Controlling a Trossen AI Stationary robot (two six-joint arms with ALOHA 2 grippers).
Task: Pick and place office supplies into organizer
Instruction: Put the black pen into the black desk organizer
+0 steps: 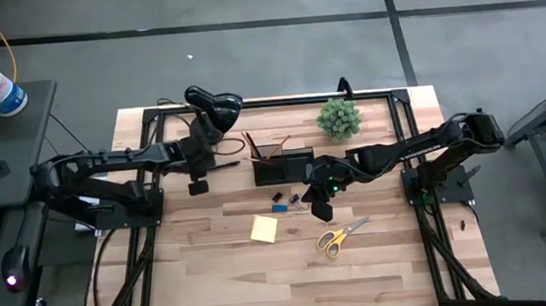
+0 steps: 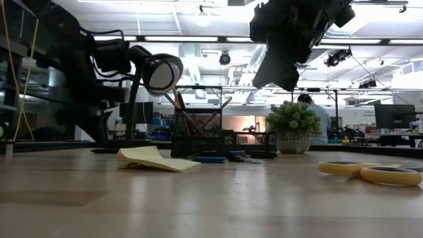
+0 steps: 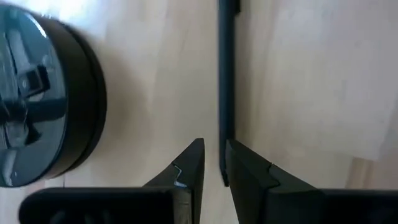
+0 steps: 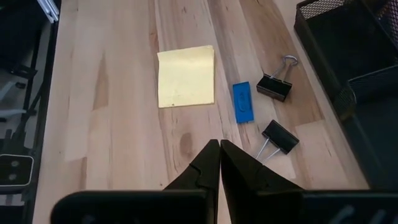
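My left gripper hangs over the table beside the lamp, its fingers a narrow gap apart above one end of a dark pen that lies flat on the wood. My right gripper is shut and hovers clear of the table near the organizer, a black mesh box with pencils standing in its cup. Below it lie a yellow sticky-note pad, a blue block and two black clips. Yellow-handled scissors lie nearer the table's near edge. My left gripper stands over the pen's end, which runs along the fingers and disappears behind one fingertip. Bare table shows between the pen and the other finger. I cannot tell whether the gripper touches the pen.
The black desk lamp stands at the far left, its round base close beside my left gripper. A green potted plant sits behind the organizer on the right. Bare wood stretches along the near half of the table.
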